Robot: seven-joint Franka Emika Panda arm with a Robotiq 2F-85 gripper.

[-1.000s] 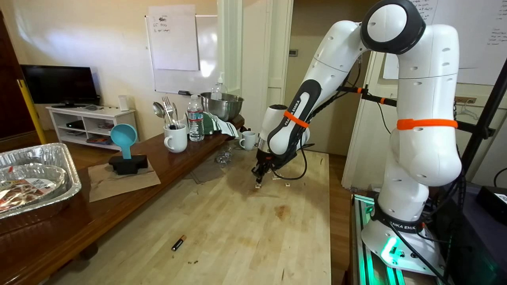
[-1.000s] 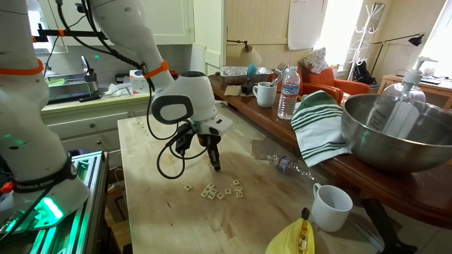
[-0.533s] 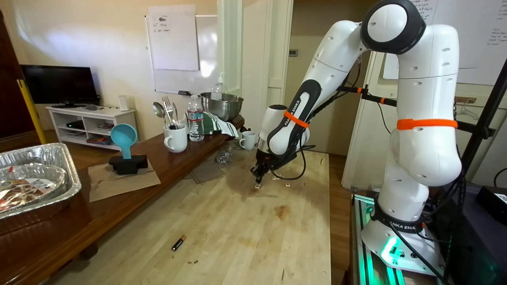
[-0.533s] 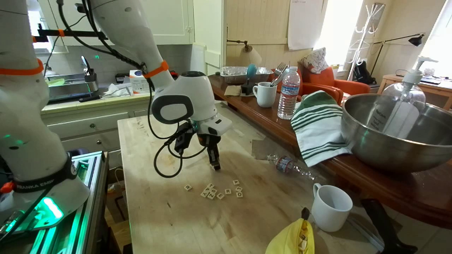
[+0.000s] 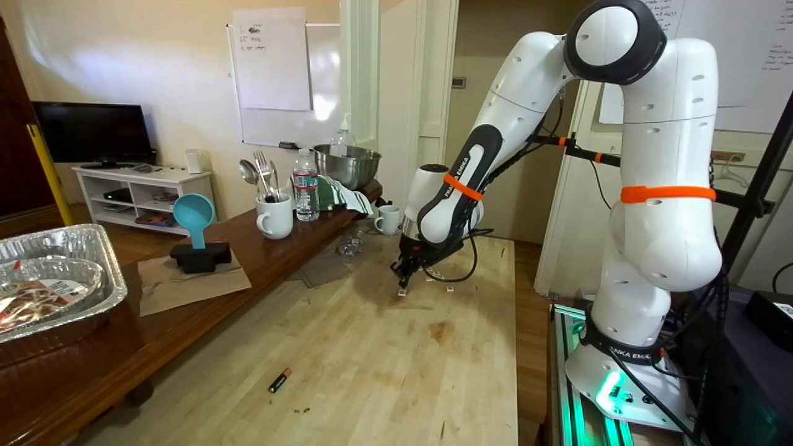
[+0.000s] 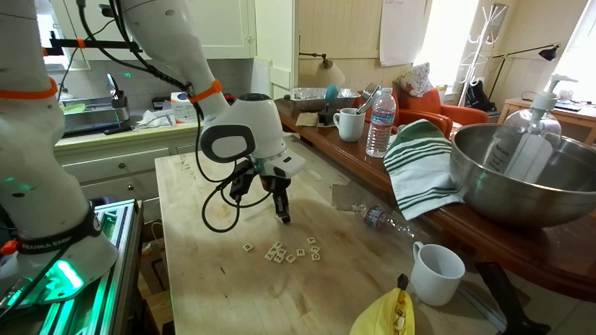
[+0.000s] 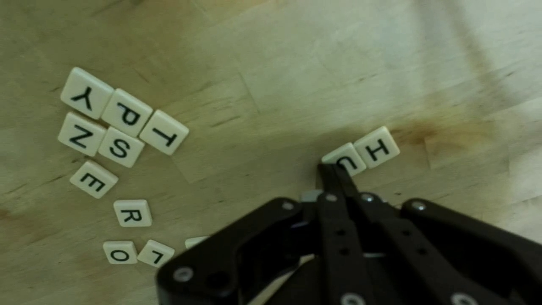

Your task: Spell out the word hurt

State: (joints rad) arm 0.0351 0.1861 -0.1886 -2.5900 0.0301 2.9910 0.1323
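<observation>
On a pale wooden desk (image 5: pixel 384 347), the H tile (image 7: pixel 377 147) and U tile (image 7: pixel 348 156) lie side by side, touching. Over the last second the gripper (image 7: pixel 333 167) has shifted only a touch, its end at the U's edge, so it is probably nudging that tile into line. HURT seems half spelled: the R tile (image 7: pixel 132 213) and T tile (image 7: pixel 164 132) lie well apart from the pair, the T just beside the P tile (image 7: pixel 127 113). The gripper's jaws are drawn together, nothing visible between them. The arm (image 5: pixel 523 80) arches high, then slants down, bringing the gripper low over the desk.
</observation>
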